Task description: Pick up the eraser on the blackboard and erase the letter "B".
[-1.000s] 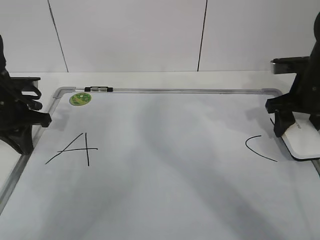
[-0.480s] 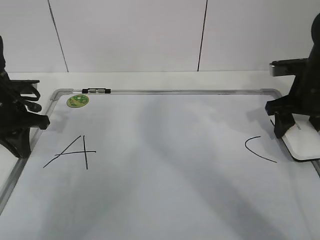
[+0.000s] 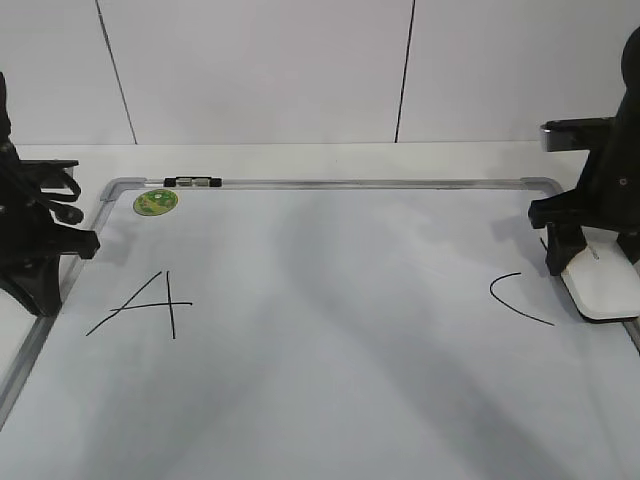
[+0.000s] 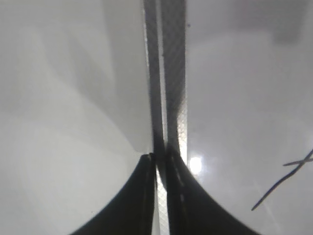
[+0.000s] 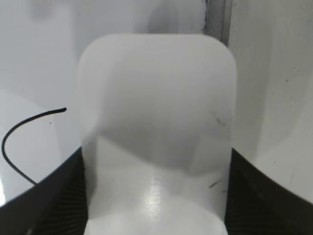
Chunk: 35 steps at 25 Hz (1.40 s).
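Partly hidden: eraser [image 3: 603,291] behind right end effector [image 3: 590,262].

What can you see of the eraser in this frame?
The eraser is a flat white block with rounded corners and a thin dark bottom edge, plastic by its look. It lies flat at the right edge of the blackboard, just right of the "C". The right gripper straddles it, a finger against each long side. Faint marks show on its top.

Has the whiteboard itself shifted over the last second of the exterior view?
Yes. The blackboard slid slightly left: its green sticker and the letter A sit further left against the fixed wall seams than a second ago. No further shift in the last half second.
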Motion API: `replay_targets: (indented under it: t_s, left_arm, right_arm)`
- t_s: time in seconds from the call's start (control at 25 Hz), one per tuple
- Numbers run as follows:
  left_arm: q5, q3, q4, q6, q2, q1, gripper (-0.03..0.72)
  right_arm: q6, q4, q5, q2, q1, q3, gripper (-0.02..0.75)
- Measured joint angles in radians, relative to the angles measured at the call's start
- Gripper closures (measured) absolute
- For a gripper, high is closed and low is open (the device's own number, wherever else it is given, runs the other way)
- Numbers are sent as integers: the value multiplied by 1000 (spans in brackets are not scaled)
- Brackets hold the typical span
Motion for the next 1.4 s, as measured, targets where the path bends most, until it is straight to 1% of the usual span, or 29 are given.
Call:
replay_targets:
  t_s: [0.4,1.4]
  left_arm:
    - [1,0,0,0,0,0,657]
    - [2,0,0,0,0,0,657]
  right_arm:
    - [0,0,-7,41,0,0,192]
    - [2,-20,-19,42,0,0,188]
